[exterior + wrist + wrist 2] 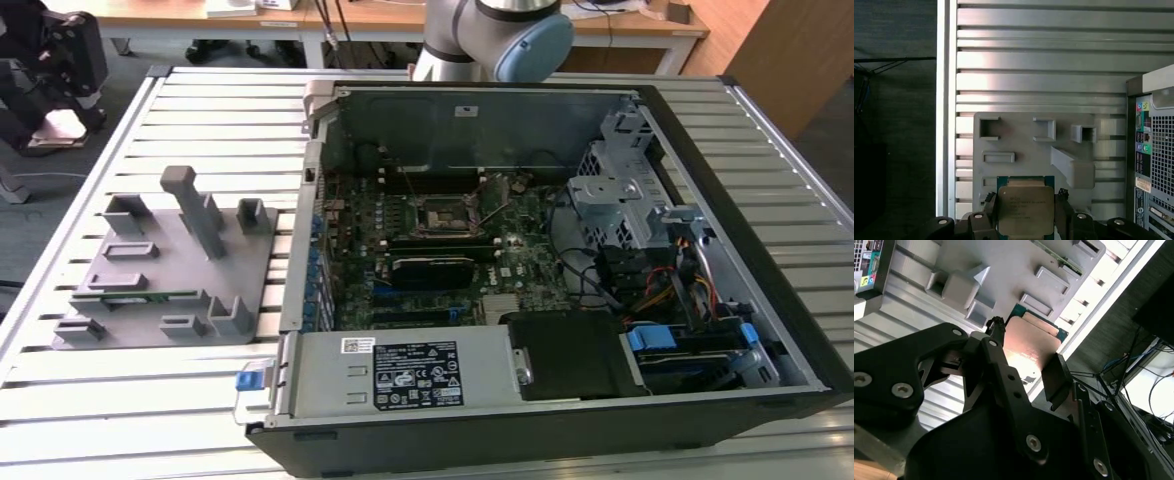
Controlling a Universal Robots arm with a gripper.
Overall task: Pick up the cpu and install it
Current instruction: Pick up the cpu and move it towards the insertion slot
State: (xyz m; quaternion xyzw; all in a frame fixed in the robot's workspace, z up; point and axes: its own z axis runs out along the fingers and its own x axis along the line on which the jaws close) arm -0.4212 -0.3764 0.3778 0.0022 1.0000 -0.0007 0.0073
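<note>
The cpu (1025, 210), a flat square chip with a silvery-tan top and a green rim, sits between the two black fingers of my gripper (1026, 197), which is shut on it. In the second wrist view the cpu (1026, 347) is clamped edge to edge by the gripper (1026, 345), well above the grey fixture plate (1004, 265). The same plate (1019, 140) lies below the chip in the first wrist view. In the exterior view the black-framed socket (441, 215) lies on the motherboard inside the open computer case (747, 200).
The grey fixture plate (147, 270) with raised blocks and a tall post (198, 205) lies at the exterior view's left on the slatted metal table (200, 110). A green memory stick (127, 296) rests in it. The arm's blue-capped joint (527, 45) stands behind the case.
</note>
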